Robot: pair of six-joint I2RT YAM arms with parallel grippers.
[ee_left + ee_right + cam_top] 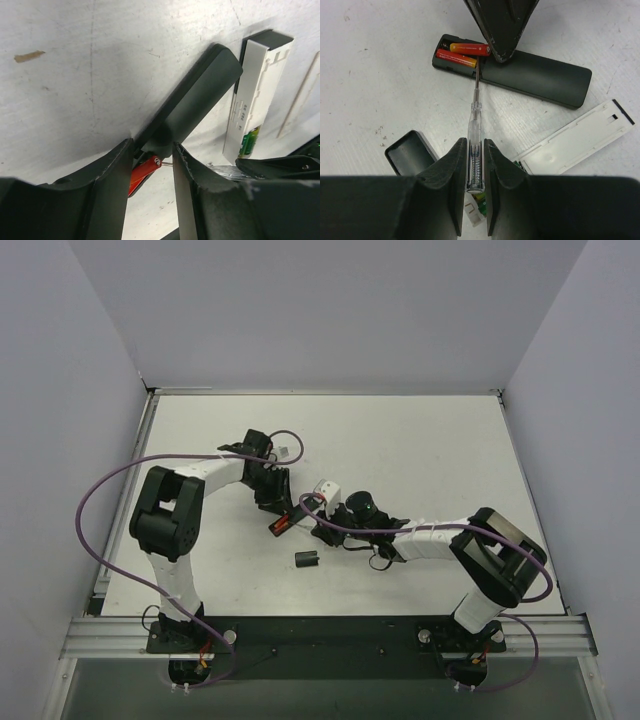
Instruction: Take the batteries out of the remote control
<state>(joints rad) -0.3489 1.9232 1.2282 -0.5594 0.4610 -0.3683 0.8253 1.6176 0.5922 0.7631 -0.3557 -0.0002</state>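
The black remote (540,77) lies flat on the worktop (380,90) with its back up and its battery bay uncovered at one end. The two red batteries (465,52) are in that bay. One lies flat along the near wall, and the other is raised at an angle above it, with one end up against the left tool (152,150). That tool comes down over the black remote just beside the bay, with one fingertip on top of the body and the fingers part open. The right tool (475,145) is clamped on the clear handle of a thin screwdriver (475,125). The metal shaft reaches forward to the bay, and its tip sits at the bay's near edge, beneath the tilted red battery. The white remote (255,85) lies beside the black remote, at an angle to it and a little apart. Its bay is also uncovered, and the green batteries (248,141) are seated inside it at the end nearer the right tool. A small black battery cover (410,152) rests hollow side up on the worktop, on the near side of the black remote and apart from it, close beside the right tool's finger.
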